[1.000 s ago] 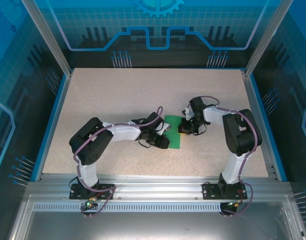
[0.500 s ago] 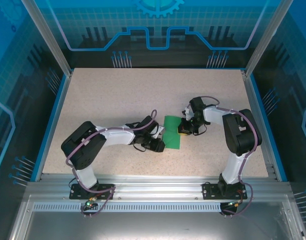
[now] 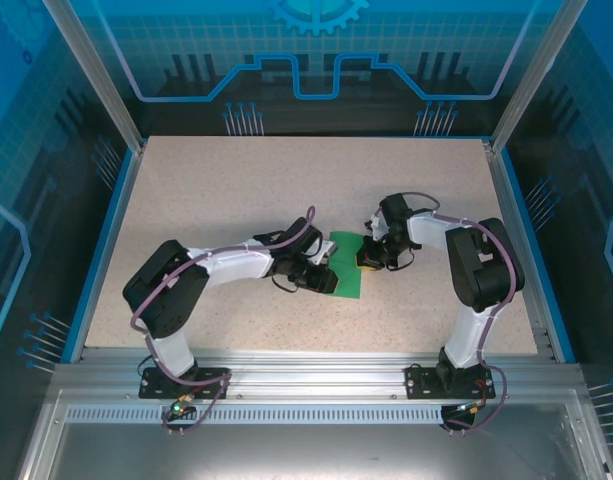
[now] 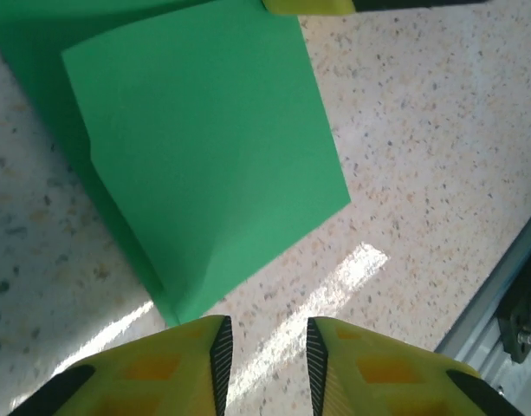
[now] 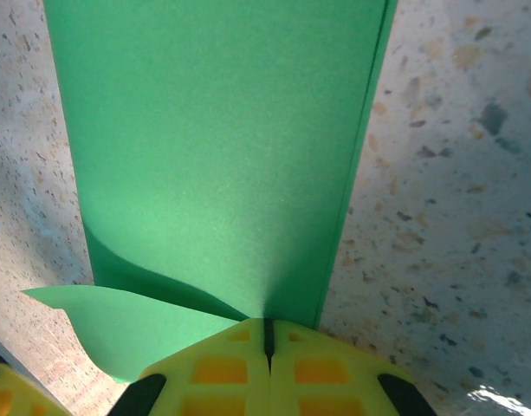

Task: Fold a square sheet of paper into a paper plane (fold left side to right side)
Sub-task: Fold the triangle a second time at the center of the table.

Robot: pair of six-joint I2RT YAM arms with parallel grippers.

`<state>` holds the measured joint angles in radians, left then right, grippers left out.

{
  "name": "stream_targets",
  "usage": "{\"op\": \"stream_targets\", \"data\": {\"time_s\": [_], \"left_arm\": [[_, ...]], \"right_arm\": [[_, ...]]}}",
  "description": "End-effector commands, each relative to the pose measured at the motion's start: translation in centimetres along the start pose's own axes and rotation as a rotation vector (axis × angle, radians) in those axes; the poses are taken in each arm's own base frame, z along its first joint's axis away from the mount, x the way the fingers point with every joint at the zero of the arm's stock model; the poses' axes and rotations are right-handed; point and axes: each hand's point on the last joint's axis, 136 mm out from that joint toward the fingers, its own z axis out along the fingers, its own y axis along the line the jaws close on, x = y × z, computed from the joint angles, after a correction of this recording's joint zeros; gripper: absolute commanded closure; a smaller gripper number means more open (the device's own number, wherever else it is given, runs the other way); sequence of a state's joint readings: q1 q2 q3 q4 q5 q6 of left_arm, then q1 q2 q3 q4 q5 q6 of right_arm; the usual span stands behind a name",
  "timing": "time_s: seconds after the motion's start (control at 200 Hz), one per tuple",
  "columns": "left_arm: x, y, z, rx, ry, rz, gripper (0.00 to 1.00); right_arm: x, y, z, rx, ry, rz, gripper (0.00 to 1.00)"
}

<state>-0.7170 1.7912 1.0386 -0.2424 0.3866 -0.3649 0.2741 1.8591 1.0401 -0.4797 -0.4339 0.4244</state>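
The square sheet of paper [image 3: 348, 281] lies folded into a bright-green upright strip on the speckled table, between the two arms. In the left wrist view the sheet [image 4: 204, 156] has a loose upper layer that bulges slightly. My left gripper [image 3: 329, 280] sits at its lower left corner, open, with bare table between the fingers [image 4: 265, 347]. My right gripper [image 3: 368, 260] is shut, its tips [image 5: 267, 328] pressed on the sheet's right edge [image 5: 213, 147], where a flap curls up to the left. No finished paper plane is in view.
The speckled table [image 3: 236, 190] stretches wide to the back and left. Blue-edged walls enclose it, and a metal rail [image 3: 316, 375] runs along the front edge behind both arm bases. That rail [image 4: 508, 277] lies close to the left gripper.
My left gripper drew back to the lower left, then returned to the sheet's left edge with its jaws slightly wider. The right gripper and the sheet stayed put.
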Motion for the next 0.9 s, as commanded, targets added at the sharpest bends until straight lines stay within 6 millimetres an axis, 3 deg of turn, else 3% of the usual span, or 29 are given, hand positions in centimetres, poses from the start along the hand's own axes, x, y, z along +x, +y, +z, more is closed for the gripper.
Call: {"op": "stream_targets", "data": {"time_s": [0.0, 0.195, 0.36, 0.525, 0.7, 0.895], "left_arm": [[-0.5, 0.6, 1.1, -0.006, 0.021, -0.006, 0.65], [-0.5, 2.3, 2.5, -0.054, 0.036, -0.036, 0.65], [0.7, 3.2, 2.9, -0.073, 0.064, -0.048, 0.67], [1.6, 3.8, 3.0, -0.087, 0.080, -0.052, 0.70], [2.0, 4.4, 2.9, -0.119, 0.090, -0.050, 0.72], [2.3, 4.8, 2.7, -0.151, 0.096, -0.046, 0.73]], "right_arm": [[0.3, -2.2, 0.4, 0.078, 0.021, 0.029, 0.96], [0.3, -1.8, 0.2, 0.062, 0.015, 0.020, 0.96], [-0.5, -0.1, -2.2, 0.022, -0.038, -0.022, 0.96], [0.3, 2.0, -3.9, -0.023, -0.042, -0.062, 0.96], [2.5, 4.4, -2.4, -0.050, 0.019, -0.102, 0.96], [3.6, 6.0, -0.2, -0.066, 0.053, -0.121, 0.96]]}}
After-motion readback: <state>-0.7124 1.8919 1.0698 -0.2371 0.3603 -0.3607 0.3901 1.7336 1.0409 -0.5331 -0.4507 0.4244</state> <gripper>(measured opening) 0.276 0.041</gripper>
